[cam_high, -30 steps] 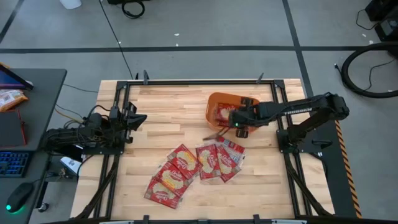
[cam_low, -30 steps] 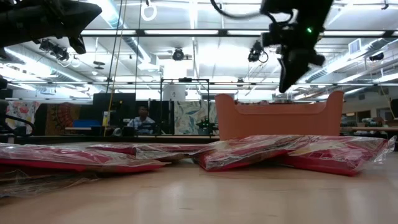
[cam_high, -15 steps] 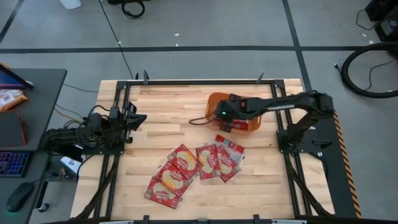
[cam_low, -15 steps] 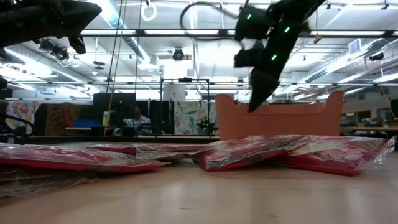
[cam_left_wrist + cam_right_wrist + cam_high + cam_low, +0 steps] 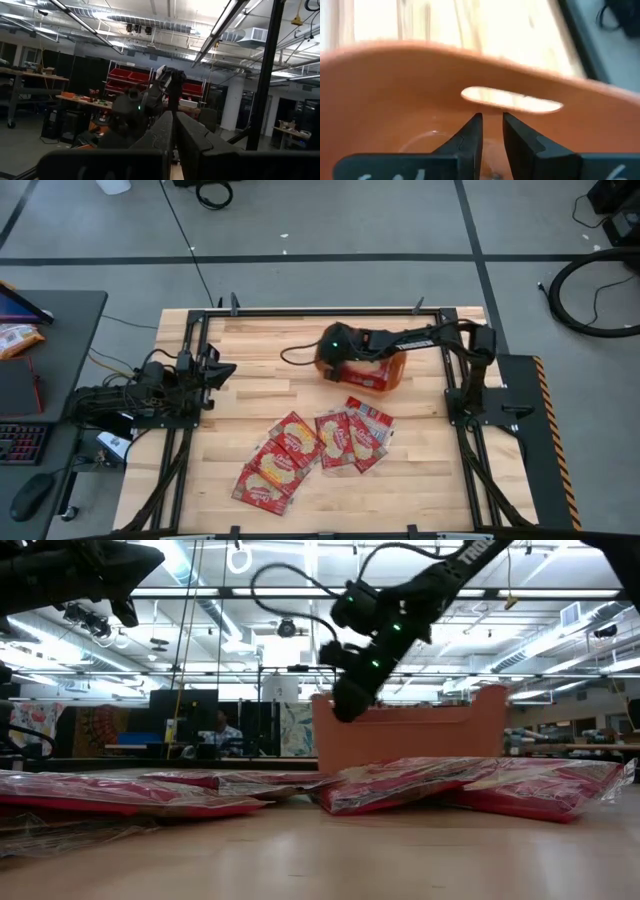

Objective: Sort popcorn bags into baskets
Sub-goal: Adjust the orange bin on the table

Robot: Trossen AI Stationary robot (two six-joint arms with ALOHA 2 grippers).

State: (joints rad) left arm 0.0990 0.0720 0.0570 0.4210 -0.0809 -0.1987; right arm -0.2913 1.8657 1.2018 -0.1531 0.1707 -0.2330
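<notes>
Since a second ago the right arm has swung across the far half of the table toward the left, and the orange basket (image 5: 368, 367) has shifted with it, now sitting a little farther left than before. The right gripper (image 5: 333, 356) is at the basket's left end, seen from above. In the right wrist view its two dark fingers (image 5: 470, 137) stand close together with only a thin slit between them, right up against the basket's orange wall (image 5: 395, 100), just below the slot handle (image 5: 512, 100); whether they pinch the wall I cannot tell.

In the low view the basket (image 5: 420, 735) stands upright behind the packets, with the right gripper (image 5: 345, 705) hanging at its left corner.

The popcorn bags (image 5: 315, 445) lie in a loose, overlapping spread on the near half of the table, well apart from the basket's left end and just in front of its right end. About six red packets show from above. In the low view they lie flat in a row (image 5: 400, 785) across the wooden table (image 5: 260, 370).

The left arm waits at the table's left edge, its gripper (image 5: 215, 370) pointing inward. In the left wrist view its fingers (image 5: 161, 135) are pressed together, holding nothing.
</notes>
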